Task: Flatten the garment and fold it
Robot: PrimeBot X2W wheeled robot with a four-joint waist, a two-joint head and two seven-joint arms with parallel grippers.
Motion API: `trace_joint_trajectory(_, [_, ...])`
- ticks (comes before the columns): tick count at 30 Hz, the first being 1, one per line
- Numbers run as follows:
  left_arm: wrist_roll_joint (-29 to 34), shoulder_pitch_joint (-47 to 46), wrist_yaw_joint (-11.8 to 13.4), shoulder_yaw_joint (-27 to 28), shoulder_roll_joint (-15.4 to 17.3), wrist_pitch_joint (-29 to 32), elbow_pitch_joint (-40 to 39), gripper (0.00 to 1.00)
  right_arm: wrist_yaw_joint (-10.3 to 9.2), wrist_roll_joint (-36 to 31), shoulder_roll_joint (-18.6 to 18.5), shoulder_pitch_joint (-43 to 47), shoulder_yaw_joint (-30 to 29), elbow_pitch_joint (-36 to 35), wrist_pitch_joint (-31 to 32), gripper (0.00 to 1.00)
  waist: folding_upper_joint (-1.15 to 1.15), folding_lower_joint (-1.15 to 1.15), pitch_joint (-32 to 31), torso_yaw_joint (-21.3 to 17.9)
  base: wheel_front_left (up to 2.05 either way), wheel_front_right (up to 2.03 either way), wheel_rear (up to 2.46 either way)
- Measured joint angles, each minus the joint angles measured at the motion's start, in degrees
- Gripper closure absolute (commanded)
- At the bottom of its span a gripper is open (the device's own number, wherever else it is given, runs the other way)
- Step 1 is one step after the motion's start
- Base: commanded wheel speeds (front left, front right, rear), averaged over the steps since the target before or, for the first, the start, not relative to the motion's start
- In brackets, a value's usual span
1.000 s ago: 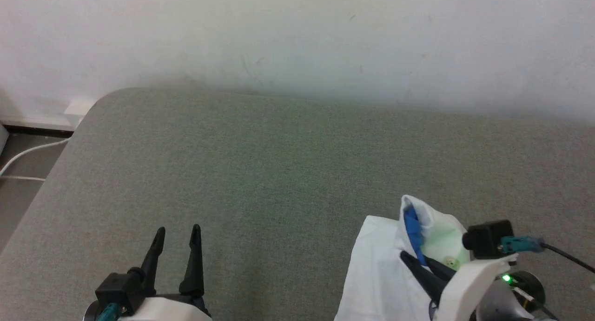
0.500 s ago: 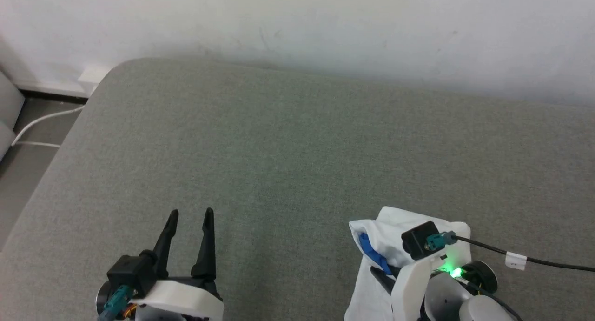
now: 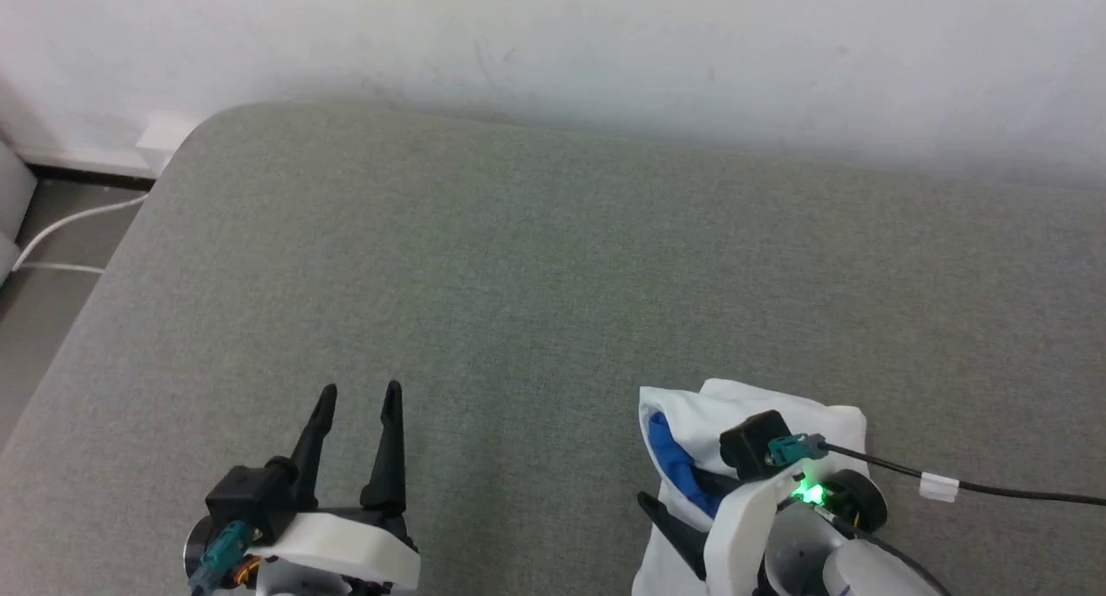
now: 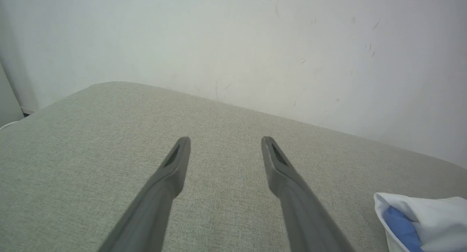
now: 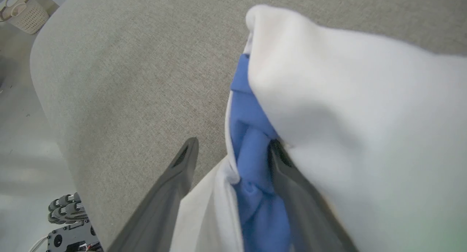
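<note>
Wall (image 3: 553, 43): white, scuffed, standing behind the far edge of the worktop.
Worktop (image 3: 518, 276): covered in grey-green fabric, with a rounded far-left corner.
Floor (image 3: 34, 337): grey, to the left of the worktop; a white cable (image 3: 60, 225) lies across it.
Garment (image 3: 704, 406): bunched in a heap at the near right of the worktop, around the right arm's fingers. It is white, with a blue fold showing on its left side. Its edge appears at the lower right of the left wrist view (image 4: 430, 215).
Right pincer (image 5: 232, 146): spread, not pinching. The blue fold and white cloth lie between the fingers; one finger lies on the blue fold against the white cloth, and the other is bare beside the cloth.
Left pincer (image 3: 360, 389): spread and empty, over bare fabric at the near left, well apart from the garment.
Basket (image 5: 23, 7): pale, on the floor beyond the worktop's corner, seen in the right wrist view.
Black cable (image 3: 994, 491): runs right from the right wrist camera and carries a white tag.
</note>
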Motion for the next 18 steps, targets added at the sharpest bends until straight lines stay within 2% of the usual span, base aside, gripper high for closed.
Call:
trace_joint_trajectory(5, [0.44, 0.16, -0.02, 1.26, -0.01, 0.01, 0.27, 0.00, -0.01, 3.78, -3.72, -0.97, 2.64, -5.16, -2.40, 0.00, 0.00, 0.00, -2.07, -1.59, 0.00, 0.00, 0.00])
trace_joint_trajectory(10, [0.42, 1.70, -0.08, 2.44, -0.01, 0.01, 0.18, 0.00, -0.01, 4.63, -8.00, -2.95, 0.27, -12.47, -4.81, 0.00, 0.00, -0.01, -4.42, -3.85, 0.00, 0.00, 0.00])
trace_joint_trajectory(14, [0.34, 2.78, -0.08, 2.81, -0.01, 0.00, -0.69, 0.00, -0.01, -2.56, -12.82, -4.94, -4.55, -17.15, -8.76, 0.00, 0.00, -0.01, -5.95, -6.14, 0.00, 0.00, 0.00])
trace_joint_trajectory(18, [0.22, 2.77, -0.08, 2.82, -0.03, 0.01, -2.21, 0.00, -0.01, -10.42, -14.50, -4.96, -13.47, -19.46, -13.73, 0.00, 0.00, -0.01, -6.83, -8.33, 0.00, 0.00, 0.00])
